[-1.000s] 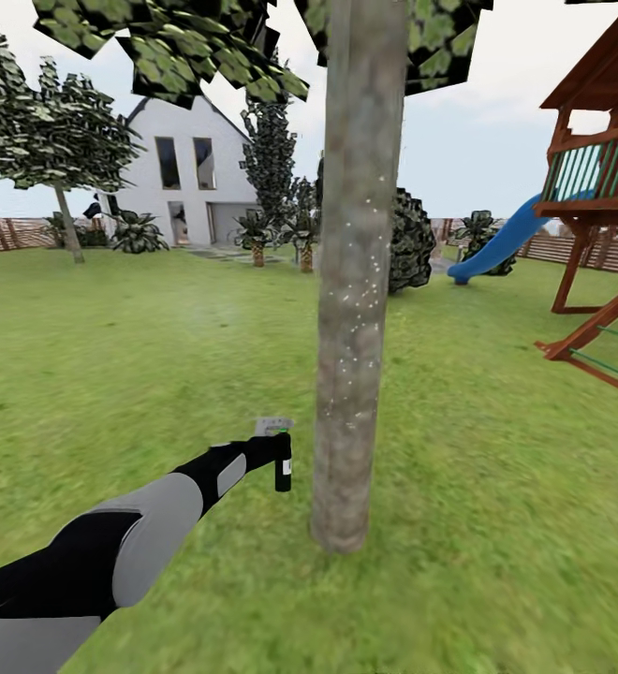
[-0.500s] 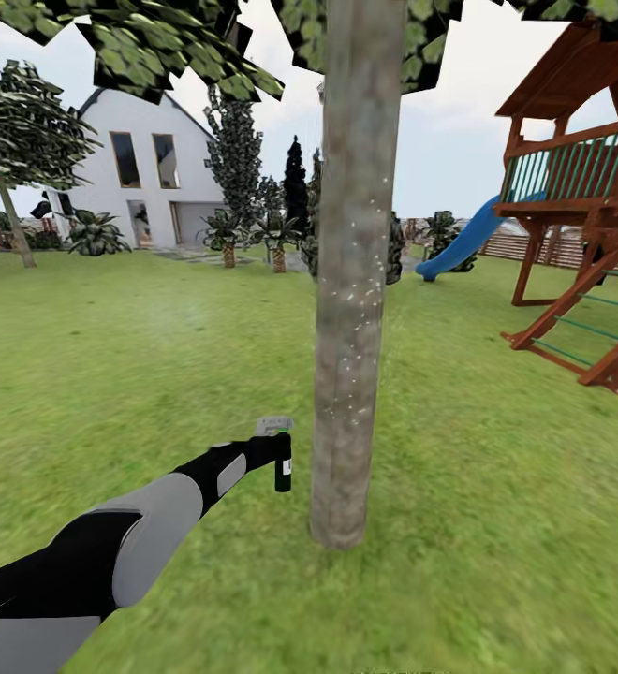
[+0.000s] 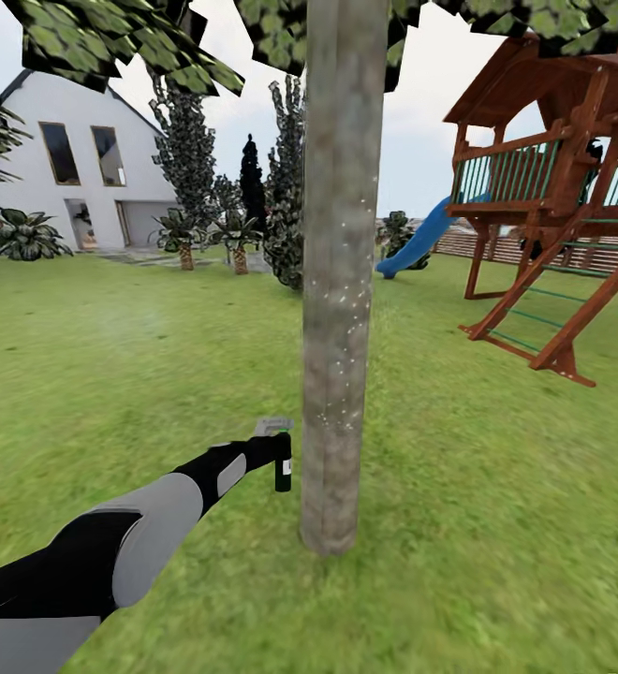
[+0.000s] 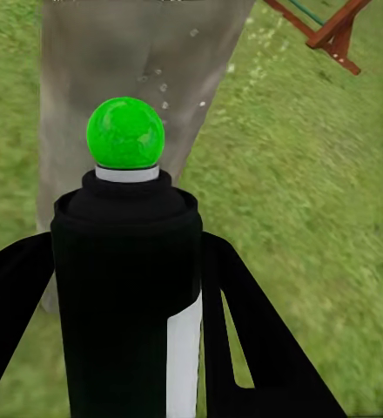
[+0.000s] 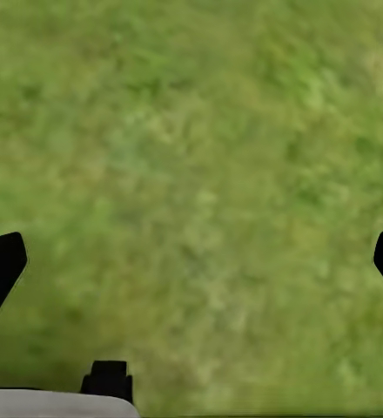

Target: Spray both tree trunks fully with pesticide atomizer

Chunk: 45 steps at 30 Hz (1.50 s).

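Head view: left gripper [image 3: 273, 456] clamped on the small black, white-labelled pesticide atomizer [image 3: 282, 468], held above the green lawn [image 3: 496, 487] just beside the thick grey-brown mottled tree trunk [image 3: 335, 309], flecked with pale droplets.

Left wrist view: green-tipped nozzle aimed at the bark.

Right wrist view: right gripper [image 5: 191, 261] spread wide, empty, over grass.

Spraying step, probably; next, more passes over dry bark.
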Tool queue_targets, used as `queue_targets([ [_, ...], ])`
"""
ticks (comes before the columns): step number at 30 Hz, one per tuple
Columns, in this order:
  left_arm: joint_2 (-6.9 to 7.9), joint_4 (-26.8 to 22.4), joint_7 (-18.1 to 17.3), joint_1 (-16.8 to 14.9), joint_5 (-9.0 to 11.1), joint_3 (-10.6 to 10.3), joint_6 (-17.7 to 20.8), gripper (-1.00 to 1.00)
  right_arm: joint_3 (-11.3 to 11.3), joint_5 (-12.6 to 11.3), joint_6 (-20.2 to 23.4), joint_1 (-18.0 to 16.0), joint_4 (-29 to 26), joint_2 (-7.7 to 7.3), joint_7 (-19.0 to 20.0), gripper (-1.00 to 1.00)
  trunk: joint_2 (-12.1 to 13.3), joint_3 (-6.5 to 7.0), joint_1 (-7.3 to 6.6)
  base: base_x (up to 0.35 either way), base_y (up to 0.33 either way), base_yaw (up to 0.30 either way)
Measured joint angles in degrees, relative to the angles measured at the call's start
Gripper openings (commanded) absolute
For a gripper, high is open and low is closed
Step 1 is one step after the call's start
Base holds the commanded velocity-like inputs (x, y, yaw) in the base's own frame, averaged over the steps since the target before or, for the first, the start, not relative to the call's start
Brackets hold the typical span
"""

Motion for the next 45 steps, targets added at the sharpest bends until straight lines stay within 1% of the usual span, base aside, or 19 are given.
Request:
queue_targets([
  [12,0.0,0.0,0.1,0.0,0.0,0.0,0.0,-1.0,0.0,0.0,0.0,0.0,0.1,0.0,0.0,1.0,0.0,0.0,0.0,0.016,0.343,-0.23],
  [16,0.0,0.0,0.1,0.0,0.0,0.0,-0.8,-1.0,0.0,0.0,0.0,0.0,0.0,0.0,0.0,1.0,0.0,0.0,0.0,0.014,0.06,-0.018],
  [18,-0.03,-1.0,0.2,0.0,0.1,-0.1,-0.7,-1.0,-0.1,0.0,0.1,0.0,0.0,-0.2,-0.1,1.0,0.0,0.0,0.0,0.001,0.006,-0.002],
  [19,-0.02,-2.9,0.2,0.0,0.2,-0.2,0.3,-1.0,-0.1,0.0,0.1,0.0,0.0,-0.33,-0.1,1.0,0.0,0.01,0.0,0.0,0.002,-0.001],
  [20,-0.01,-6.2,0.2,0.0,0.3,-0.2,3.8,-1.0,-0.1,0.0,0.1,0.0,0.0,-0.55,-0.1,1.0,0.0,0.01,0.0,0.0,0.001,0.0],
  [22,-0.01,-14.6,0.2,0.0,0.4,-0.3,13.7,-1.0,-0.2,0.0,0.1,0.0,0.0,-0.85,-0.2,1.0,0.0,0.02,0.0,0.0,0.0,0.0],
  [23,-0.04,-18.4,0.2,0.0,0.4,-0.3,17.2,-1.0,-0.2,0.0,0.1,0.0,0.0,-0.93,-0.2,1.0,0.0,0.02,0.0,0.0,0.0,0.0],
  [24,-0.05,-20.1,0.2,0.0,0.3,-0.4,18.5,-1.0,-0.2,0.0,0.1,0.0,0.0,-0.96,-0.2,1.0,0.0,0.01,0.0,0.0,0.0,0.0],
  [25,-0.14,-24.0,0.3,0.0,0.4,-0.4,22.4,-1.0,-0.1,0.0,0.1,0.0,0.0,-0.96,-0.2,1.0,0.0,0.01,0.0,0.0,0.0,0.0],
  [26,-0.21,-27.3,0.3,0.0,0.4,-0.4,25.5,-1.0,-0.1,0.0,0.1,0.0,0.0,-0.97,-0.3,1.0,0.0,0.01,0.0,0.0,0.0,0.0],
  [28,-0.3,-31.4,0.3,0.0,0.3,-0.5,28.8,-1.0,-0.1,0.0,0.1,0.0,0.0,-1.0,-0.3,1.0,0.0,0.01,0.0,0.0,0.0,0.0],
  [30,-0.34,-33.8,0.3,-0.1,0.2,-0.5,31.9,-1.0,-0.1,0.0,0.1,0.0,0.0,-1.0,-0.2,1.0,0.0,0.0,0.0,0.0,0.0,0.0],
  [31,-0.35,-34.2,0.3,-0.3,0.3,-0.5,32.7,-1.0,-0.1,0.0,0.1,0.0,0.0,-0.98,-0.2,1.0,0.0,0.0,0.0,0.0,0.0,0.0],
  [33,-0.62,-34.2,0.3,-2.5,0.5,-0.4,33.4,-1.0,-0.1,0.0,0.1,0.0,0.0,-0.97,-0.2,1.0,0.0,0.01,0.0,0.0,0.0,0.0],
  [37,-0.78,-34.5,0.3,-6.0,0.5,-0.5,33.7,-1.0,-0.1,0.0,0.1,0.0,0.0,-0.97,-0.2,1.0,0.0,0.01,0.0,0.0,0.0,0.0],
  [39,-0.79,-34.9,0.2,-6.6,0.5,-0.5,33.6,-1.0,-0.1,0.0,0.1,0.0,0.1,-0.98,-0.2,1.0,0.0,0.0,0.0,0.0,0.0,0.0],
  [43,-0.72,-38.7,-0.5,-6.8,0.5,-0.5,33.5,-1.0,-0.1,0.0,0.1,0.0,0.0,-0.97,-0.2,1.0,0.0,0.0,0.0,0.0,0.0,0.0],
  [44,-0.63,-38.8,-1.8,-6.8,0.5,-0.5,33.5,-1.0,-0.1,0.0,0.1,0.0,0.1,-0.97,-0.2,1.0,0.0,0.0,0.0,0.0,0.0,0.0],
  [45,-0.14,-38.2,-3.5,-6.8,0.1,-0.3,33.2,-1.0,-0.1,0.0,0.1,0.0,0.1,-0.97,-0.2,1.0,0.0,0.0,0.0,0.0,0.0,0.0],
])
